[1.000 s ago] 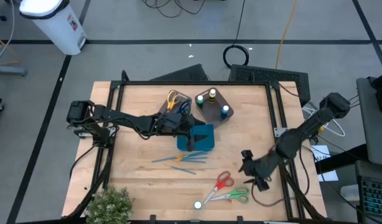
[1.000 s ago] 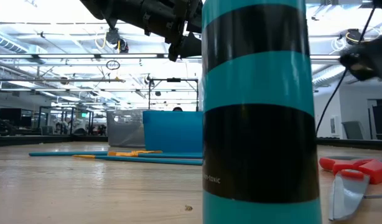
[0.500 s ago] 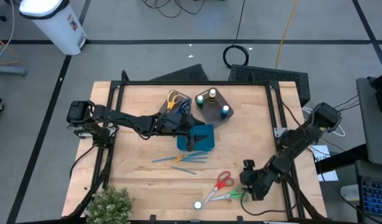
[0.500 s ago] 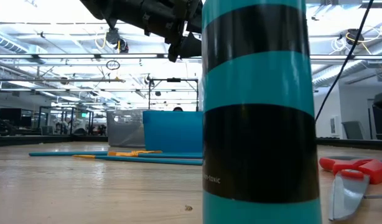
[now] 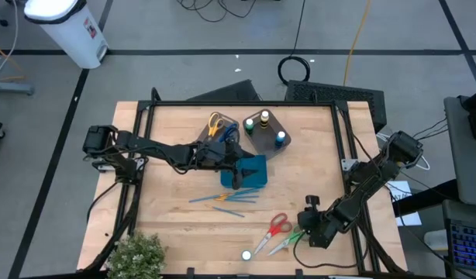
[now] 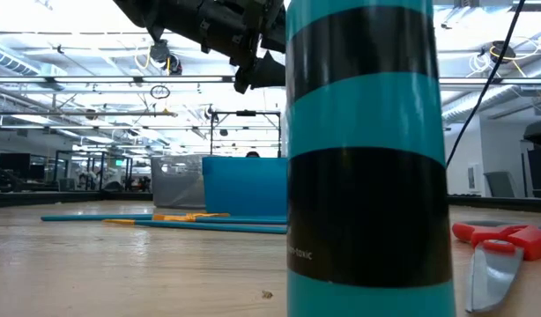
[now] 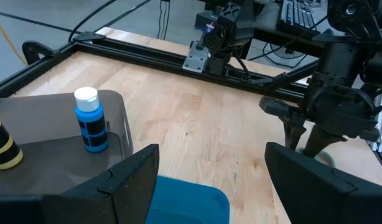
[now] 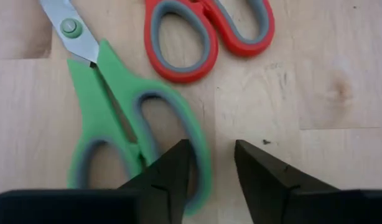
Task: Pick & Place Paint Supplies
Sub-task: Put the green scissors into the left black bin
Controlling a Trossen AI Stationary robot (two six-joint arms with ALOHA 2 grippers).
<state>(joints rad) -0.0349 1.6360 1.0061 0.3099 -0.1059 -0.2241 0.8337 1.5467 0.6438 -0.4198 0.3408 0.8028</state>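
My right gripper (image 5: 304,230) is down at the near right of the table, closing on the green scissors (image 8: 110,124), which lie flat on the wood. The red scissors (image 8: 206,37) lie just beyond them. Blue and orange brushes (image 5: 222,198) lie at mid-table. A teal-and-black paint bottle (image 5: 246,254) stands at the near edge and fills the low view (image 6: 367,158). My left gripper (image 7: 209,168) hovers open over the teal tray (image 7: 191,199) with nothing between its fingers. My right gripper comes from above, pointing down, at one handle loop of the green scissors. One finger (image 8: 175,171) stands inside the loop and the other outside, with the loop's rim (image 8: 202,168) between them, against the inner finger. I cannot tell whether the outer finger touches. The scissors lie on the table.
Two grey-brown bins stand at the far middle: one (image 5: 220,128) holds yellow and blue scissors, the other (image 5: 267,128) holds paint bottles, one with a blue label (image 7: 91,121). A potted plant (image 5: 137,254) sits at the near left corner. A black frame rims the table.
My right gripper has moved toward the table's near edge and down onto the green scissors' handle. The scissors have turned on the table: the handle end has swung toward the far edge, and the blade end has stayed near the bottle.
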